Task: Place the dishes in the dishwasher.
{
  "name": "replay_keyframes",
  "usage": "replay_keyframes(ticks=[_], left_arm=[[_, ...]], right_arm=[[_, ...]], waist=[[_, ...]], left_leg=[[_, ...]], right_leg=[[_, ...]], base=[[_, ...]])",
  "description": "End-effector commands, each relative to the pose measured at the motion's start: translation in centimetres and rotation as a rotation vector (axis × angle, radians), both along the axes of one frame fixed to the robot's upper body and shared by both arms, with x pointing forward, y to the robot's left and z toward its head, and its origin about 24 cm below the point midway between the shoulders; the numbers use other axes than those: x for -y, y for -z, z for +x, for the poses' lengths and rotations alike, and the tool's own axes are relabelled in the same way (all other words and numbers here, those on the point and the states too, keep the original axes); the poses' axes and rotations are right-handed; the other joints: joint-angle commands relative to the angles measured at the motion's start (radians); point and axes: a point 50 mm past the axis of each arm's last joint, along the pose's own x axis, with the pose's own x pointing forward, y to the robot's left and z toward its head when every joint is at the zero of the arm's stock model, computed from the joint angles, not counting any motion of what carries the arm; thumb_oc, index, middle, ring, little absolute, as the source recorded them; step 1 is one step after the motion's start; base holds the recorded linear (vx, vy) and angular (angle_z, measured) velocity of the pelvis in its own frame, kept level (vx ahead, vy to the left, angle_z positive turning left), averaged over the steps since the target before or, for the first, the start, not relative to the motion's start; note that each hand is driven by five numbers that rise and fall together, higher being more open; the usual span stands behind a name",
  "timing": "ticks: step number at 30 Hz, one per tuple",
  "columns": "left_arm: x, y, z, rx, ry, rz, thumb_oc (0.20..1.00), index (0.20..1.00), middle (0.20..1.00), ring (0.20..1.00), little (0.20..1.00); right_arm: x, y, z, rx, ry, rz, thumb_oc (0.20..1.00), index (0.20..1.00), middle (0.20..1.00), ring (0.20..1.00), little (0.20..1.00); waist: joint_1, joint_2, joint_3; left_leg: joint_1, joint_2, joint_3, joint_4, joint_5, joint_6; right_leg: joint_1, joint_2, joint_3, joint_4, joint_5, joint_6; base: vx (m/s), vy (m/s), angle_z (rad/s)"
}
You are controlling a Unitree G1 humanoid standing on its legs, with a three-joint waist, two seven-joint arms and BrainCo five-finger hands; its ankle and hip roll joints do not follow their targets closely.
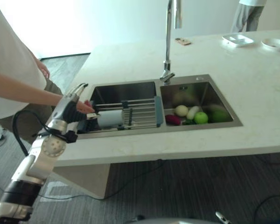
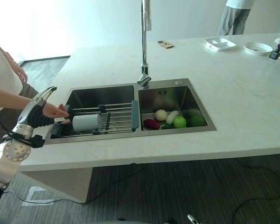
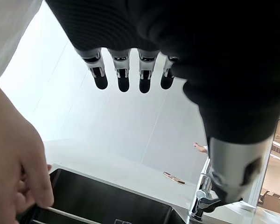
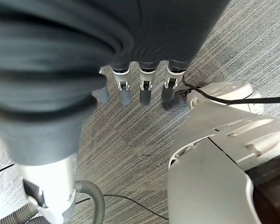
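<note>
Currently the left robot hand is hovering at the left end of the sink, its fingers sticking out straight and gripping nothing. A person's hand is reaching in just beside it, touching or nearly touching the robot hand at the left end of the drying rack; contact is hard to call. The right robot hand is hanging over the grey carpeted floor, fingers straight and relaxed, carrying nothing.

A white cup is lying on its side on the rack, which is spanning the left basin of the sink, near the left robot hand and not gripped by it. In the right basin, vegetables and fruit are sitting together: a red piece, a pale round one, a pale long one and a green apple, with more green produce just beside them. A tall faucet is standing behind the divider between the basins.

The white stone surface is carrying the sink. At its far right, a white rectangular tray and a white bowl are sitting near each other, well apart from the sink. A small flat brown item is lying behind the faucet. A second person is standing beyond the far edge.
</note>
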Motion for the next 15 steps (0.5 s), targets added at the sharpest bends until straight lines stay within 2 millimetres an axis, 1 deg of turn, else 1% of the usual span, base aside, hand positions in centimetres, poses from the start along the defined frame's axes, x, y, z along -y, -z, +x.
replay_keyframes(ticks=[1,7,15], left_arm=[[-0.94,-5.06,0.93,0.199,-0.021,0.002,1.000,1.000,1.000,1.000,1.000],[-1.11,-5.65,0.84,0.199,-0.016,0.014,1.000,1.000,1.000,1.000,1.000],[-1.13,-5.69,0.91,0.153,0.006,0.031,1.000,1.000,1.000,1.000,1.000]], right_arm=[[0.45,-0.28,2.32,0.044,-0.003,-0.004,1.000,1.000,1.000,1.000,1.000],[0.70,-0.23,1.73,0.026,-0.002,-0.006,1.000,1.000,1.000,1.000,1.000],[0.90,-0.32,1.77,0.024,-0.022,-0.011,1.000,1.000,1.000,1.000,1.000]], waist=[[-0.001,0.030,0.060],[0.002,0.029,0.057],[0.001,0.028,0.058]], left_leg=[[0.061,0.026,-0.012,0.017,-0.125,-0.005],[0.052,0.027,-0.018,0.011,-0.120,-0.010],[0.047,0.026,-0.022,0.010,-0.116,-0.010]], right_leg=[[0.031,-0.015,-0.052,0.063,-0.134,0.032],[0.029,-0.014,-0.055,0.054,-0.128,0.035],[0.024,-0.011,-0.049,0.056,-0.128,0.035]], base=[[0.00,0.010,0.03],[0.00,0.010,0.09],[0.00,0.002,0.01]])
